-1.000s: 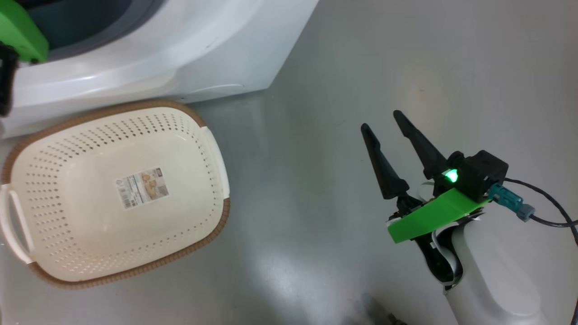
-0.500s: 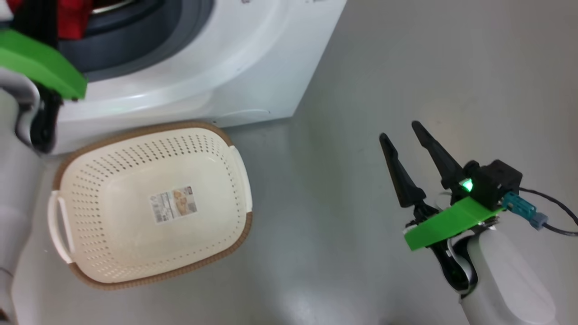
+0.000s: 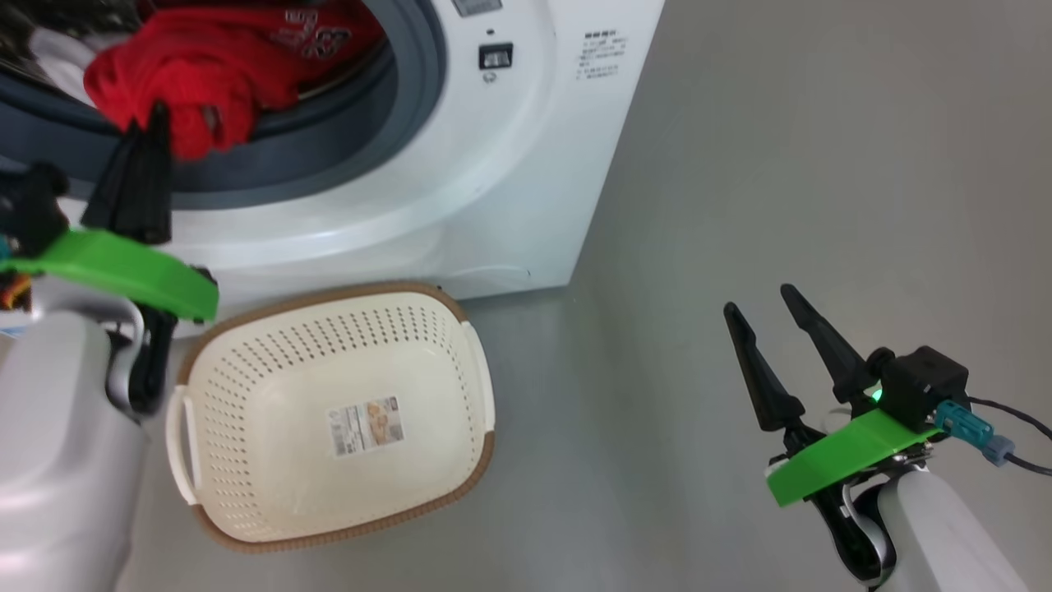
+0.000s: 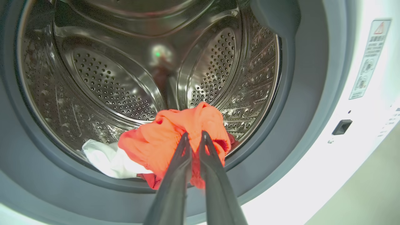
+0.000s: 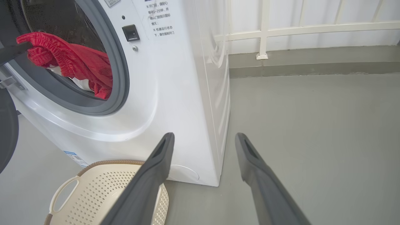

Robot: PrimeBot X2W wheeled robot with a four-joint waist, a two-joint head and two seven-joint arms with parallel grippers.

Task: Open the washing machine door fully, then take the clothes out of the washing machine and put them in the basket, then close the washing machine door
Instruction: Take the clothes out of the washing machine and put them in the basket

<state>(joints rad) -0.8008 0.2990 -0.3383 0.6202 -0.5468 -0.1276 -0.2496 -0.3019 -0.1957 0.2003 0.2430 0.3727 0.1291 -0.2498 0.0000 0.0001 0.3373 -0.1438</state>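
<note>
At the mouth of the washing machine (image 3: 526, 189), my left gripper (image 4: 194, 135) is clamped on the red clothes (image 4: 156, 143), bunched at its tips over the gasket (image 4: 56, 178); my right gripper (image 3: 756, 297) hangs spread, well apart.

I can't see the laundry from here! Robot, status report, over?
Left tool shut on red clothes at drum mouth. Right tool open, over floor. Basket below, no clothes in it; path looks free.

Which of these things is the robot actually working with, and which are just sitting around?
Part of the job:
washing machine
its open door
red clothes, pinched by the left gripper
cream basket

Just there:
white railing
warning sticker
right gripper, open and idle
</note>
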